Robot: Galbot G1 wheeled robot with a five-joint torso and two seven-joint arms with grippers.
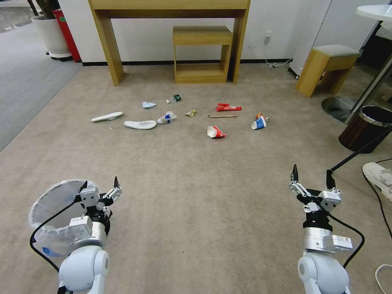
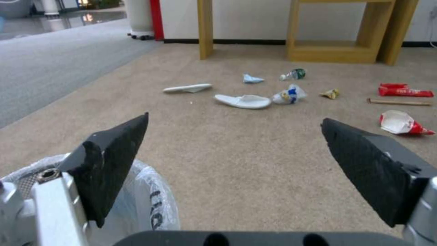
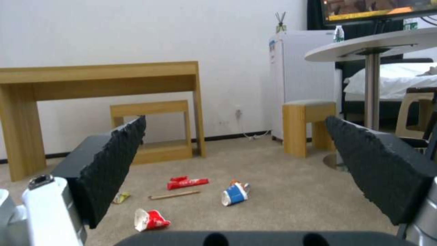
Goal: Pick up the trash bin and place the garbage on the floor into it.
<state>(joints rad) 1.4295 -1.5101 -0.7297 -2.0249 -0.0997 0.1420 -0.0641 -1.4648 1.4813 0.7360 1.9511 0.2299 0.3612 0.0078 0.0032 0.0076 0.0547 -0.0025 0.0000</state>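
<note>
The trash bin (image 1: 53,212), lined with a white bag, stands on the beige floor (image 1: 196,183) at my near left. My left gripper (image 1: 100,184) is open at its rim, one finger (image 2: 114,160) beside the bag (image 2: 145,201), nothing held. My right gripper (image 1: 312,171) hovers open at the near right. The garbage lies in a row ahead: two white slippers (image 1: 107,116) (image 1: 140,124), a face mask (image 1: 148,105), a bottle (image 1: 174,98), a red packet (image 1: 228,108), a stick (image 1: 222,116), a red-white cup (image 1: 215,132) and a blue-white cup (image 1: 259,122).
A wooden desk (image 1: 169,8) with a stool (image 1: 202,53) under it stands against the far wall. At the right are another stool (image 1: 328,67), a dark brown bin (image 1: 365,128), a white sneaker (image 1: 379,173) and cables. Grey carpet (image 1: 24,81) borders the left.
</note>
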